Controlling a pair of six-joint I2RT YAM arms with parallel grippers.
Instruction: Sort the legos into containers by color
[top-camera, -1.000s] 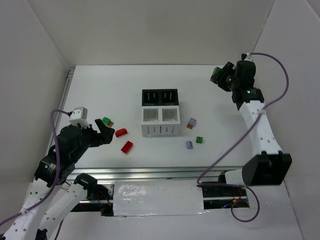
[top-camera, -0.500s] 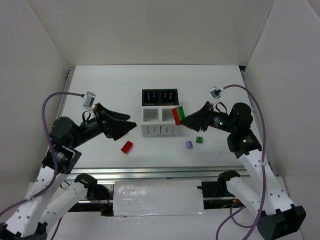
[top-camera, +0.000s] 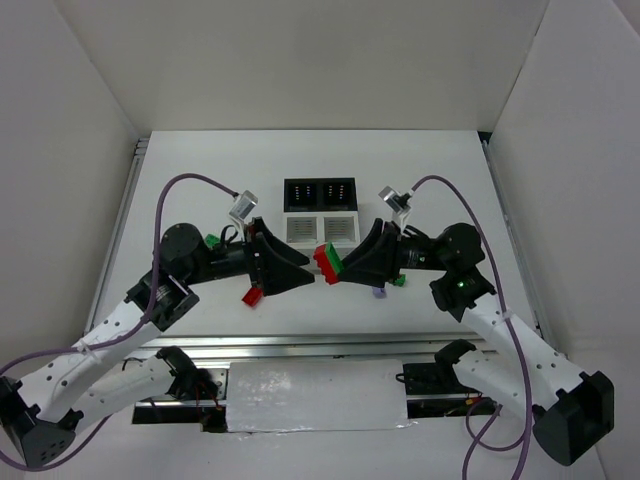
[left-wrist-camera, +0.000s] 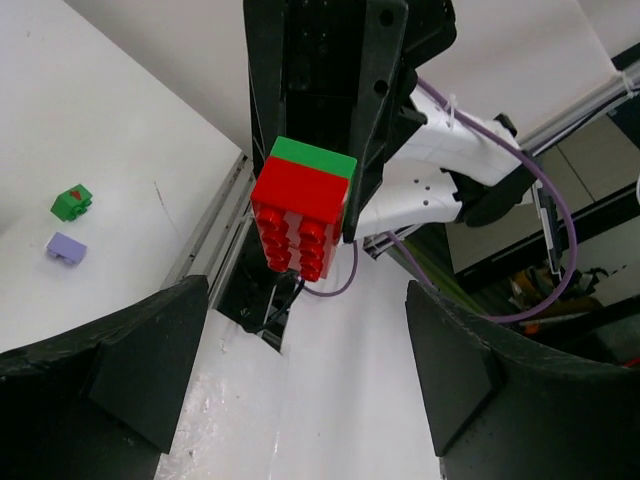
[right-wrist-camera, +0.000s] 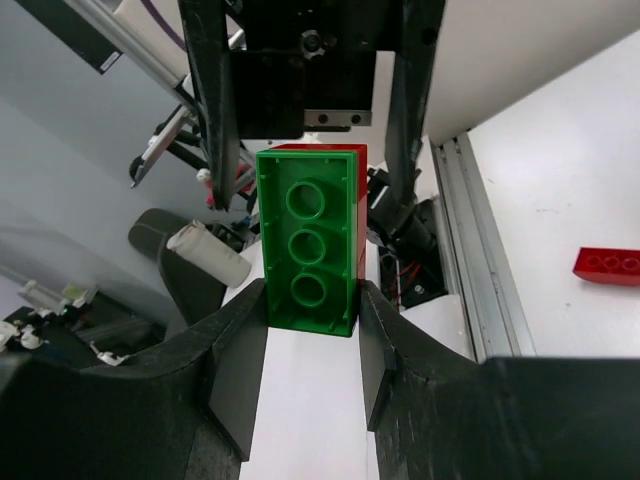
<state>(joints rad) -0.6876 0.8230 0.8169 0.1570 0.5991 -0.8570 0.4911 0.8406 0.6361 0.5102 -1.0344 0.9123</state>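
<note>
The 2 grippers are now seen nose to nose in front of the containers. Half a second before, they were set apart at the block's front corners. 1 second before, the right arm was raised at the far right corner of the table.

A red-and-green stack of 2 bricks is pinched by the right gripper, with the fingers pressed against its long sides. The stack is held above the table, just in front of the white compartments. Earlier it was held at their right front corner.

The left gripper is pointed at the stack with its jaws spread wide. In the left wrist view the red studded face is seen between the fingers and well clear of both. A slight narrowing of those jaws over the last second is noted. No brick is held by them.

On the table, a red brick is seen just beneath the left gripper, in the same spot as before. A left green brick is seen behind the left arm. A lavender brick and a right green brick are seen close together under the right gripper, where they lay earlier.
</note>
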